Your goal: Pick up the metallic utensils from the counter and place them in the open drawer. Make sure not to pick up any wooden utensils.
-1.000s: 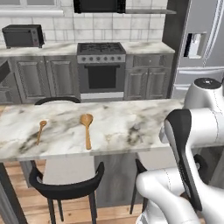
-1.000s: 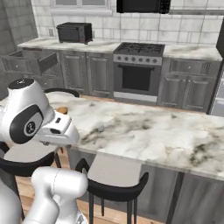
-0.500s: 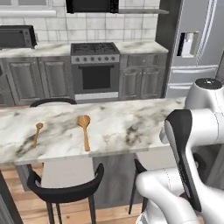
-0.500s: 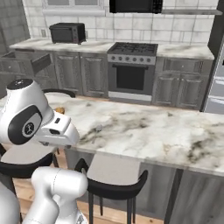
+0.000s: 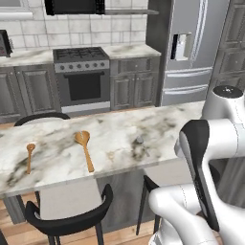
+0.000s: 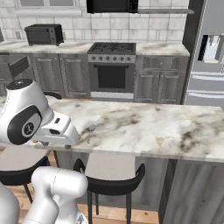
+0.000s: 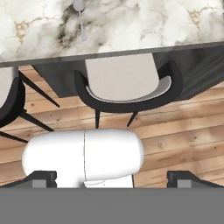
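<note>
a white marble counter [image 5: 119,139] runs across the kitchen, with the arm folded low on the near side of it. two wooden spoons lie toward the counter's left end in the left base view: a small spoon [image 5: 29,156] near the edge and a larger spoon [image 5: 85,149] just to its right, bowl pointing toward the stove [image 5: 80,76], the two apart from each other. a small grey metal utensil [image 5: 139,140] rests further right on the slab, well apart from both spoons; the right base view shows it [image 6: 90,131] near the counter's front edge, beside the white arm, and the hand view catches it [image 7: 80,19] at the top of the frame, rounded end up and thin handle pointing toward the counter edge. what kind of utensil it is cannot be made out.

in the hand view the gripper [image 7: 113,179] points down over the wooden floor [image 7: 183,135], short of the counter, its dark fingertips [image 7: 183,179] set wide apart with nothing between them. a black-framed stool [image 7: 123,85] with a pale seat sits tucked under the counter edge directly ahead of it.

at far left in the right base view, a grey drawer [image 6: 18,66] stands pulled out from the back cabinets, below the black toaster oven [image 6: 43,34].
</note>
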Robot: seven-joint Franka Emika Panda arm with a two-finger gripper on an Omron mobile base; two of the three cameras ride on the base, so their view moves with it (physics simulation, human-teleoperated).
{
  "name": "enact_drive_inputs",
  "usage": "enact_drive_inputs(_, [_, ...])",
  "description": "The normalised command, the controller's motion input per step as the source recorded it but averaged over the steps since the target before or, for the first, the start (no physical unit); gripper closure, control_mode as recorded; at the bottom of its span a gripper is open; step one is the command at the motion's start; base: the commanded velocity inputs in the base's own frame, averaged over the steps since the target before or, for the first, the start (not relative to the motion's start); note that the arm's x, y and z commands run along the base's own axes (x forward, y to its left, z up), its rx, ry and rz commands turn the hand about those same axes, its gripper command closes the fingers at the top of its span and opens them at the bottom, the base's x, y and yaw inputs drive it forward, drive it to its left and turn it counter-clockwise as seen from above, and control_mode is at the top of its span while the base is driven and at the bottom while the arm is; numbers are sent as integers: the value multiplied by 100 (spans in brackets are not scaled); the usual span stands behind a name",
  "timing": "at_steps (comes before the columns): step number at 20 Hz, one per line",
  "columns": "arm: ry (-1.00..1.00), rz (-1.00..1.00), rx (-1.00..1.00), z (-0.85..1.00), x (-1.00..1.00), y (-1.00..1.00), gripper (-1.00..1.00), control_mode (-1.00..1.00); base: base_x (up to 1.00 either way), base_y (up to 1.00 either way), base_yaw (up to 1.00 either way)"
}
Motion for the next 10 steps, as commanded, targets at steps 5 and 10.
enact_drive_inputs(5, [0, 0, 0, 0, 0, 0, -100, 100, 0, 0, -1])
enact_drive_inputs(10, [0, 0, 0, 0, 0, 0, -100, 100, 0, 0, 0])
